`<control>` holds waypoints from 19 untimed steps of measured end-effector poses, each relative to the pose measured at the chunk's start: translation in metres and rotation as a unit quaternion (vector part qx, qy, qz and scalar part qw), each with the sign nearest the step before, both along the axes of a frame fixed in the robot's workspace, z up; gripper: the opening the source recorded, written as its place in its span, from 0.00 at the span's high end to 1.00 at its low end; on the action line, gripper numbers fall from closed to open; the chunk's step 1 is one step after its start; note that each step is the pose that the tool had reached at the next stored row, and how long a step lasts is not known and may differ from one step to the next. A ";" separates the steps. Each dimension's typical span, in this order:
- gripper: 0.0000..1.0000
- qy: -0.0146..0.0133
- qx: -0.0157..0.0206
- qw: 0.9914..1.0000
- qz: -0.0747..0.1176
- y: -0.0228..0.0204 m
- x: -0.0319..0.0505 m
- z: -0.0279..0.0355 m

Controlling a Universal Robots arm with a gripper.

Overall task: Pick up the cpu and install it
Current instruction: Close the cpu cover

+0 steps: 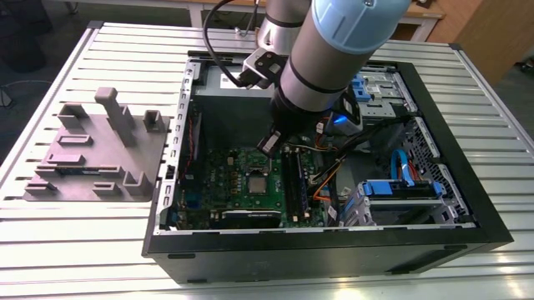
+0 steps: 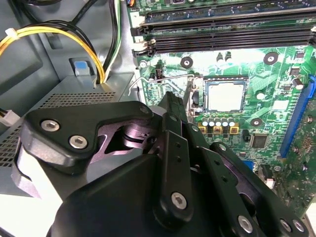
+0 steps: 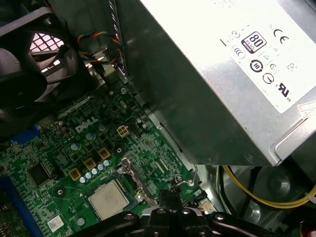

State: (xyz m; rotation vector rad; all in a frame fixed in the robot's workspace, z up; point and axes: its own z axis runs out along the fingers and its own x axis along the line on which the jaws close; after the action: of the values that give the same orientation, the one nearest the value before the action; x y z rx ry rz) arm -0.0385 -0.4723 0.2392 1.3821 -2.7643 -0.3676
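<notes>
The cpu [image 1: 256, 185] is a small silver-grey square lying flat in the socket of the green motherboard [image 1: 221, 178], inside the open computer case. In both wrist views the cpu [image 2: 224, 96] [image 3: 107, 199] shows its bare metal top. My gripper [image 1: 269, 145] hangs just above the board, a little to the side of the socket and apart from the cpu. Its fingers [image 2: 170, 113] stand together with nothing between them. The gripper's tip [image 3: 167, 197] is close to the thin wire socket lever [image 3: 190, 180].
A big grey power supply [image 3: 222, 74] with a white label stands close beside the gripper. Black memory slots [image 2: 222, 34] run along the socket, and yellow cables [image 2: 49, 34] and a fan [image 3: 29, 64] are nearby. A grey fixture [image 1: 100, 150] sits on the table at the exterior view's left.
</notes>
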 end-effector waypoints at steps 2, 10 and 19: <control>0.90 0.000 0.000 1.000 0.000 -0.0009 0.0000 0.0000; 0.90 0.000 -0.001 1.000 0.000 -0.0051 0.0000 0.0000; 0.90 0.000 -0.001 1.000 0.000 -0.0068 0.0000 0.0000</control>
State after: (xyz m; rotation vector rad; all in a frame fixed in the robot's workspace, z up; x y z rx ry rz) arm -0.0385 -0.4791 0.2392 1.3815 -2.7637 -0.3637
